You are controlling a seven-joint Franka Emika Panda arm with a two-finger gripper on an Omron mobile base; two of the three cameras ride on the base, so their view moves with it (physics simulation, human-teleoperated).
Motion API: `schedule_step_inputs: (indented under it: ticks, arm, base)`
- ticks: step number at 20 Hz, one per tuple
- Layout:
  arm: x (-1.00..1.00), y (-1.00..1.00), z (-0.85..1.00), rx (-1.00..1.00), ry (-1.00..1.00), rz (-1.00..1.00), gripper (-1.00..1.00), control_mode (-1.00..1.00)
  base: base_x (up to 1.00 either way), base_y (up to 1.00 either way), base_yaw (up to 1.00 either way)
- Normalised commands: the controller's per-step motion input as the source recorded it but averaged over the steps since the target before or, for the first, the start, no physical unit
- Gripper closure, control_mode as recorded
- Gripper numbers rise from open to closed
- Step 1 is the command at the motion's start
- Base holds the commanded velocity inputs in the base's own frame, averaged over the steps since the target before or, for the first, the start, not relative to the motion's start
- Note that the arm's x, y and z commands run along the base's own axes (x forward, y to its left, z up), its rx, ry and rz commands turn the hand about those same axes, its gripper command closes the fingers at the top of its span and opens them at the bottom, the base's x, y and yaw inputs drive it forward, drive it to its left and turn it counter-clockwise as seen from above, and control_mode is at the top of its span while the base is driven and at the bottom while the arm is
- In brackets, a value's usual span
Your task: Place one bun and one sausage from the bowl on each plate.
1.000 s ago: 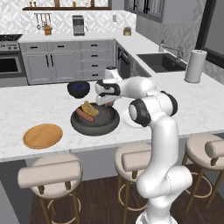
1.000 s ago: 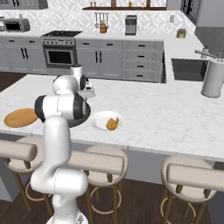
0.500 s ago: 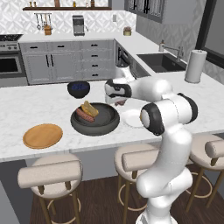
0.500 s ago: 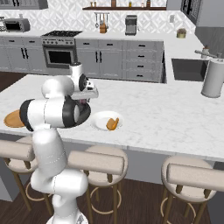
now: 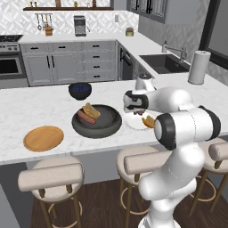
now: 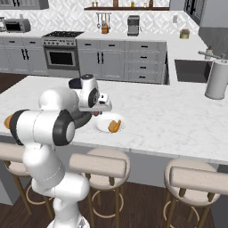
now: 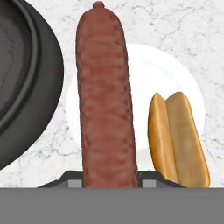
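Observation:
My gripper (image 7: 109,178) is shut on a reddish-brown sausage (image 7: 105,96), which stands up between the fingers. It hangs over the left part of the small white plate (image 7: 183,83). A golden bun (image 7: 177,140) lies on the right side of that plate. The left base view shows the gripper (image 5: 138,113) just above the white plate (image 5: 136,124), next to the bun (image 5: 149,121). The dark bowl (image 5: 97,124) to the left holds one bun (image 5: 91,110) and one sausage (image 5: 87,117). The tan wooden plate (image 5: 43,138) lies bare further left. The white plate (image 6: 106,124) with its bun (image 6: 115,126) also shows in the right base view.
A small dark blue bowl (image 5: 80,90) stands behind the big bowl. A paper towel roll (image 5: 198,67) and a sink (image 5: 162,62) are at the far right of the counter. Padded stools (image 5: 51,176) line the counter's near edge.
The arm has swung right from over the bowl to over the white plate, carrying the sausage. The bun on the white plate has not moved.

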Motion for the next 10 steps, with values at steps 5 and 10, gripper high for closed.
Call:
schedule_step_inputs:
  ticks: [5, 10]
  arm:
    - [0.01, -0.09, -0.18, 0.00, 0.01, 0.00, 1.00, -1.00]
    - [0.00, -0.31, -0.31, 0.06, 0.01, 0.00, 1.00, -1.00]
  base:
    - [0.00, 0.00, 0.00]
    - [0.00, 0.00, 0.00]
